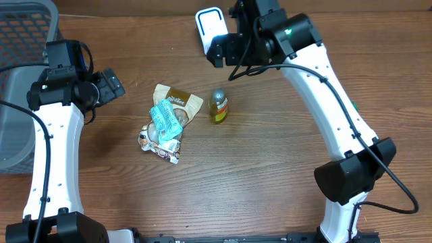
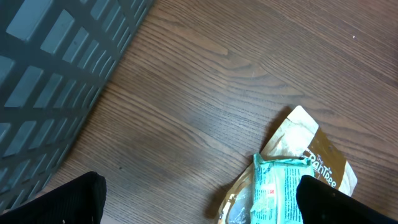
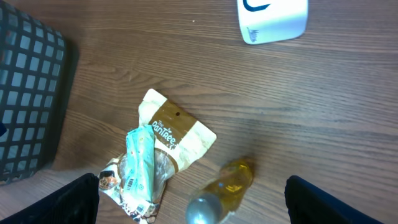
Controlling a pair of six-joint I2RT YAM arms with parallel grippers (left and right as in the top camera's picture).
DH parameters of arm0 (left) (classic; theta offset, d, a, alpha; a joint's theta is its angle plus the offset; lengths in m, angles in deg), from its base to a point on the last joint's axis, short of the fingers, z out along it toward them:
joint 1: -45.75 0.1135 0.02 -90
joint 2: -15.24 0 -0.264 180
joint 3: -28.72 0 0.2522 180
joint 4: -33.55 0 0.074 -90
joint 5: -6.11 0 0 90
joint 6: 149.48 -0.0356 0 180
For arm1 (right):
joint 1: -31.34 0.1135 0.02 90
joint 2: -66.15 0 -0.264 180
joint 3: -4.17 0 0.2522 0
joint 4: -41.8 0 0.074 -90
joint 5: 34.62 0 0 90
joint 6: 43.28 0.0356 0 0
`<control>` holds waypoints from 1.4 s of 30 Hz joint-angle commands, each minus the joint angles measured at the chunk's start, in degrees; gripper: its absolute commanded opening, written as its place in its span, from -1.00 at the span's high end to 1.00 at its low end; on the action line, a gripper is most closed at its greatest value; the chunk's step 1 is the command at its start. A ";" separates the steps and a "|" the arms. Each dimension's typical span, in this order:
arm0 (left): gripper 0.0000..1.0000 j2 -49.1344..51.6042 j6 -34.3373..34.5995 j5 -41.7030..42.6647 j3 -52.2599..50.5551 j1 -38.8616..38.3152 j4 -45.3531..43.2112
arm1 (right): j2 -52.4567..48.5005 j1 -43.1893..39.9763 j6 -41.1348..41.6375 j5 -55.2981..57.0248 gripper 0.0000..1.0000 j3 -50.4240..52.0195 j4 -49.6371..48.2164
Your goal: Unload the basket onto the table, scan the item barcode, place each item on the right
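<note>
Items for scanning, seen from overhead: where do they lie, and why there?

— A small heap sits mid-table (image 1: 283, 155): a teal packet (image 1: 166, 121) lies across a tan pouch (image 1: 182, 102), with a crumpled wrapper (image 1: 159, 144) touching underneath. A bottle (image 1: 218, 106) of yellow liquid stands upright just beside the heap. The white scanner (image 1: 210, 25) rests at the far edge, well apart, probably so that an item can be carried up to it. A grey basket (image 1: 20, 81) stands at the left (likely for finished items).

And the arms?

— The left gripper (image 1: 111, 84) hovers between basket and heap, jaws spread wide, holding nothing. The right gripper (image 1: 217, 51) hangs near the scanner, also spread and empty.

What does the left wrist view give?

— Its two dark fingers (image 2: 68, 199) sit in the bottom corners with bare wood and part of the heap between them. The teal packet (image 2: 277, 186) and tan pouch (image 2: 311, 149) lie at lower right, and the basket (image 2: 50, 68) fills the upper left.

And the right wrist view?

— Here too the fingers (image 3: 62, 202) stand wide at the bottom corners, gripping nothing. The bottle (image 3: 227, 186) stands low between them, cap towards the camera, so I judge it the nearest candidate to lift. Stripes like a barcode show on the teal packet (image 3: 140, 165). The scanner (image 3: 273, 18) lies at the top edge.
</note>
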 commanded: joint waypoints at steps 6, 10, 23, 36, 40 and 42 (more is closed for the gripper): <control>-0.99 -0.35 -0.74 -0.11 0.44 0.11 -0.13 | -4.81 -0.31 2.21 0.42 0.21 1.84 -3.23; -0.99 -0.35 -0.74 -0.11 0.44 0.11 -0.13 | -8.81 -1.62 7.13 0.42 0.78 1.84 -3.69; -0.99 -0.35 -0.74 -0.11 0.44 0.11 -0.13 | -17.70 -10.54 6.32 -13.53 0.93 2.45 -3.50; -0.99 -0.35 -0.74 -0.11 0.44 0.11 -0.13 | -18.64 -10.51 -1.57 -29.75 0.93 23.30 -23.06; -1.00 -0.35 -0.74 -0.11 0.44 0.11 -0.13 | -18.67 -9.90 -1.60 -30.82 0.93 27.63 -27.74; -0.99 -0.35 -0.74 -0.11 0.44 0.11 -0.13 | -18.67 -9.38 -1.64 -30.75 0.93 28.20 -28.70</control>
